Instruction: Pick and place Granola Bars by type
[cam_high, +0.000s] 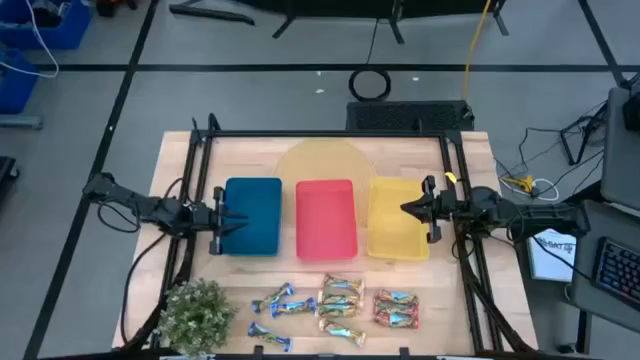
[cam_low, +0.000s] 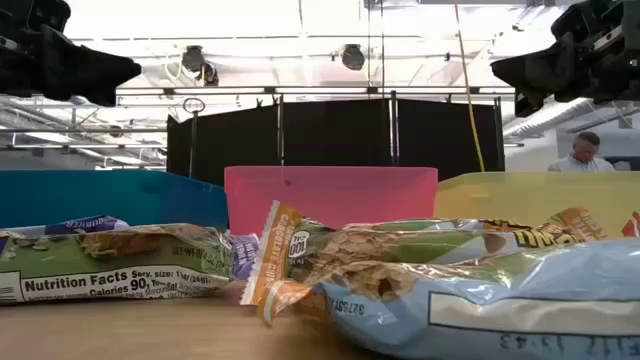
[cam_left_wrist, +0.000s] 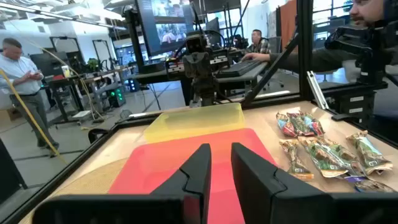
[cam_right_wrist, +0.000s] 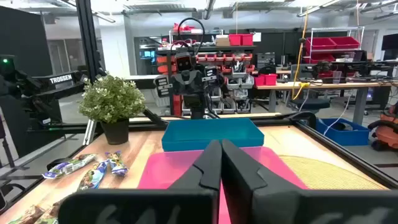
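Both grippers hover empty: left gripper (cam_high: 222, 222) slightly parted by the blue tray (cam_high: 252, 216), right gripper (cam_high: 408, 209) closed over the yellow tray (cam_high: 397, 240). Granola Bars (cam_high: 338, 306) (all untouched) lie close together along the worktop's (cam_high: 450, 290) near edge.

high: overhead | low: table-level | wrists: facing, share red tray (cam_left_wrist: 186, 155)

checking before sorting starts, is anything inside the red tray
Nothing shows inside the red tray in the high view: its floor is bare. The granola bars lie on the table nearer the front edge. No part is covered.
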